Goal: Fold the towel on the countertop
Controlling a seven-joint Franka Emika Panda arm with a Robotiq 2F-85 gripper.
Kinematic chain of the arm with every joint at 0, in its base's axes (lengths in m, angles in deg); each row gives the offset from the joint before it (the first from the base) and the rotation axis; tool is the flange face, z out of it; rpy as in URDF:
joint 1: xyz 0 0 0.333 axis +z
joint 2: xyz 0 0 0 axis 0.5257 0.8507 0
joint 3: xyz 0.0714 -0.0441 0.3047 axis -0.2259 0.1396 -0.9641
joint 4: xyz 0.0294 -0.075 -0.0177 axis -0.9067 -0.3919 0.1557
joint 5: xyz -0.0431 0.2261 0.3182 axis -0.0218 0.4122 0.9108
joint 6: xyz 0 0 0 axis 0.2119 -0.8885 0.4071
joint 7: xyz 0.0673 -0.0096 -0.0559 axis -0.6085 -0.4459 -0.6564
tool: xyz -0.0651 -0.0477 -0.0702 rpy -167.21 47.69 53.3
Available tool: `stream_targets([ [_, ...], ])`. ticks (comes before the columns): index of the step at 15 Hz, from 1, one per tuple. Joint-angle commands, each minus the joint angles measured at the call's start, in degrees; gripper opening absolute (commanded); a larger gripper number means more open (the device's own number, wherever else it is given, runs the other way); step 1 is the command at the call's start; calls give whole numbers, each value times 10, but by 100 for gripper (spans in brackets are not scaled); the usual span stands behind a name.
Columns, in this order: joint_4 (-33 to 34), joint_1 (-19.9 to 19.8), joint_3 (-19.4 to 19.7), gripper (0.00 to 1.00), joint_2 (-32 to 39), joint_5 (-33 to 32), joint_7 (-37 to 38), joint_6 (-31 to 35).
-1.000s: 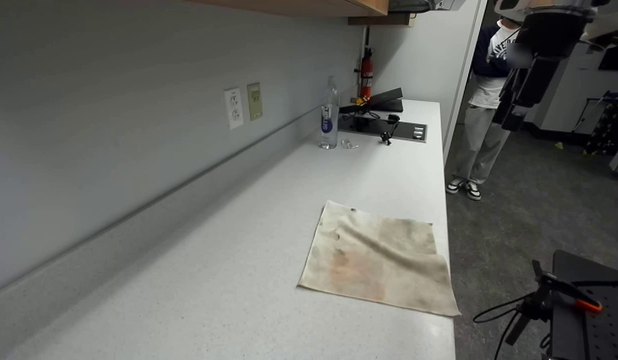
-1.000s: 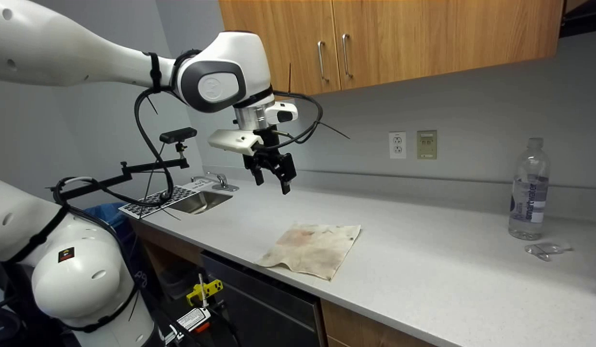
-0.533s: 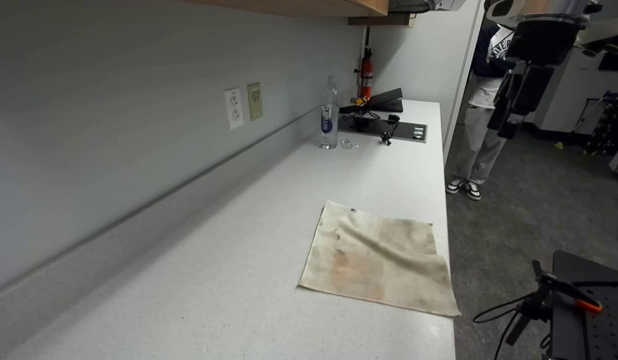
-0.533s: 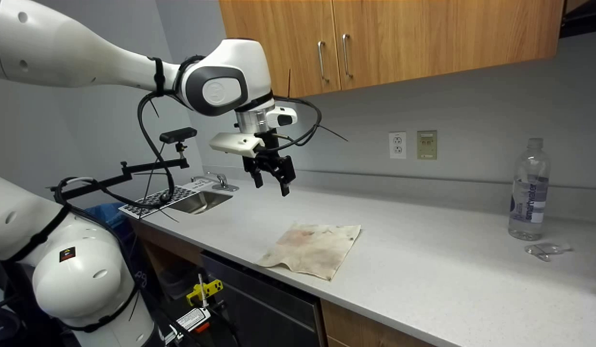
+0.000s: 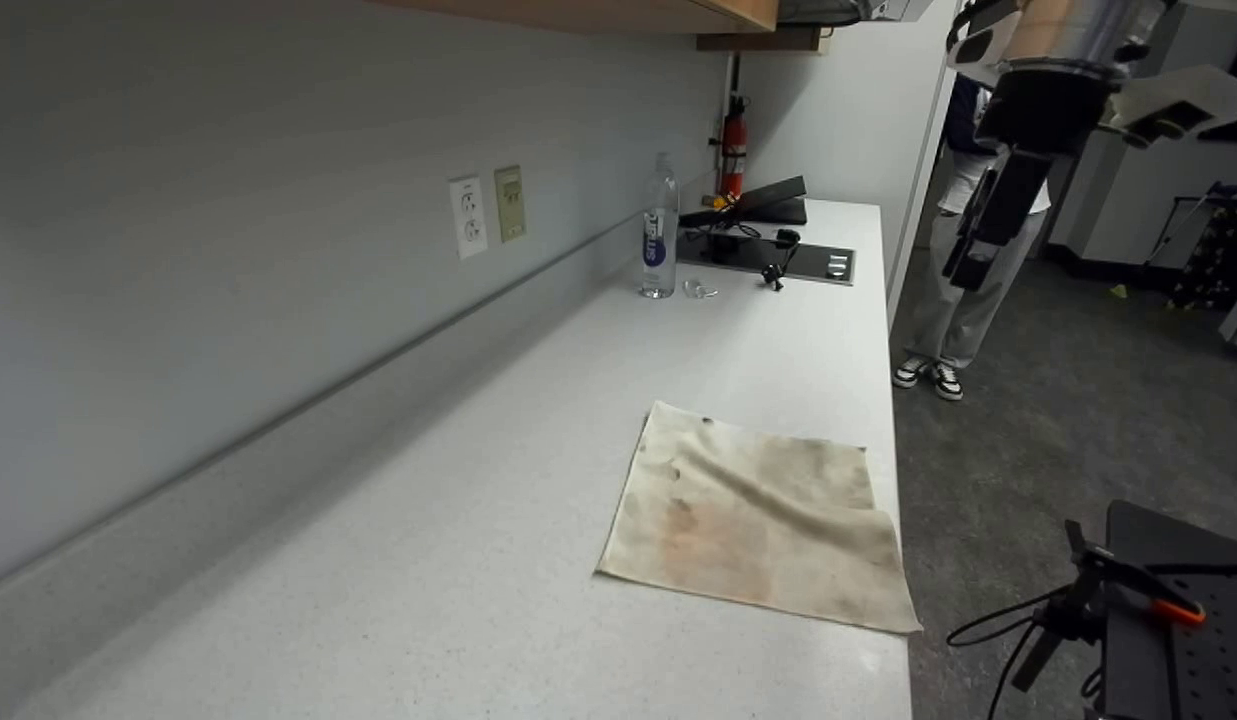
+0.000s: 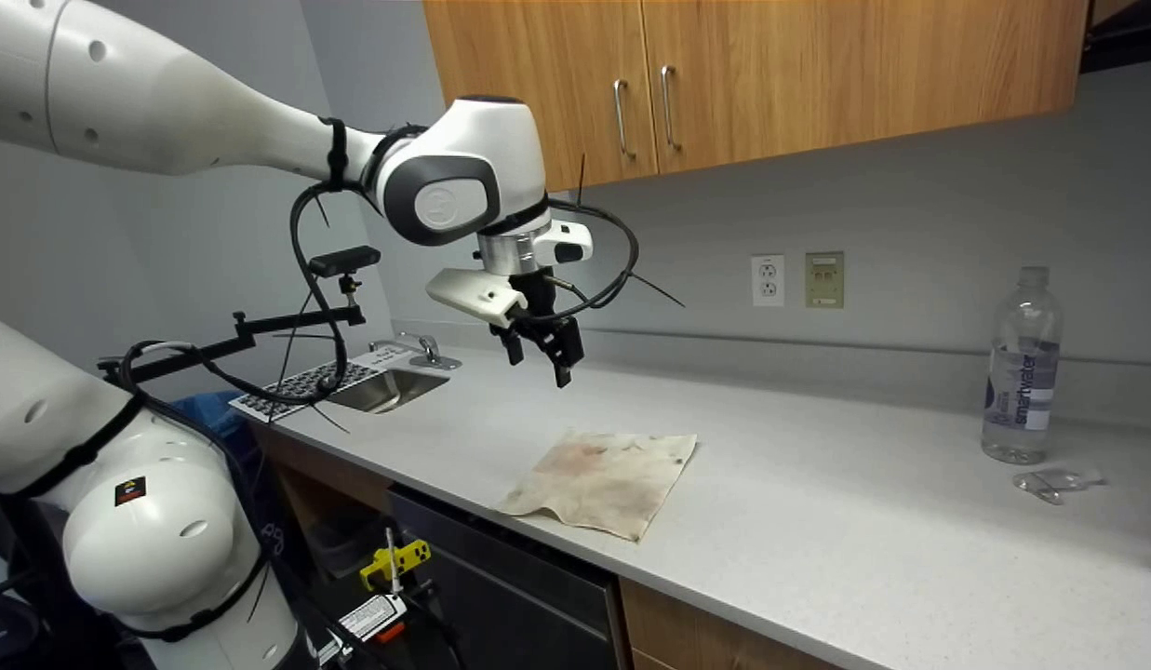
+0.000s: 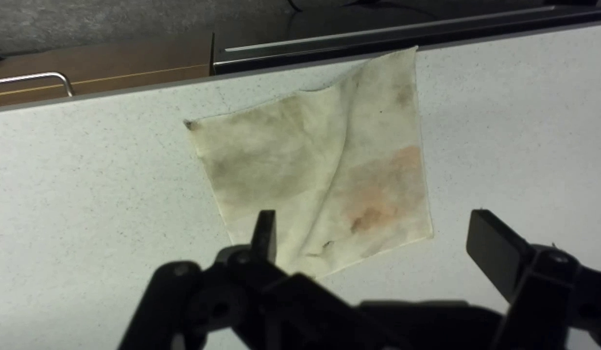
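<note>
The towel (image 5: 748, 510) is a cream cloth with brownish and pinkish stains, spread nearly flat on the pale speckled countertop (image 6: 817, 521). A soft ridge crosses it, and one corner reaches just over the counter's front edge. My gripper (image 6: 539, 372) hangs well above the counter, apart from the towel; in an exterior view the gripper (image 5: 968, 270) appears at the upper right. In the wrist view, the jaws stand wide apart with nothing gripped. There the towel (image 7: 300, 160) lies below and ahead, with its lower corner hidden behind the left-hand finger (image 7: 265, 236).
A water bottle (image 6: 1022, 372) and a small clear plastic object (image 6: 1054, 484) stand farther along the counter. Beyond them is a black cooktop (image 5: 813, 262) with cables. A sink (image 6: 389, 391) lies at the opposite end. Wooden cabinets (image 6: 770, 74) overhang the counter. A person (image 5: 963, 270) stands past it.
My gripper has come lower and shifted slightly, rightward in the exterior view that shows the sink and leftward where the cooktop shows. Its jaws stay open, and the towel has not moved.
</note>
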Motion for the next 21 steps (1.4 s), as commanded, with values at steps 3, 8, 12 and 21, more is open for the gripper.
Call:
stream_targets([
  [3,21,11,5,100,95,77,-19,78],
  [8,36,-11,-7,100,137,38,-9,102],
  [12,50,-27,-23,100,172,-37,16,126],
  [21,42,-31,-32,100,171,-65,44,103],
])
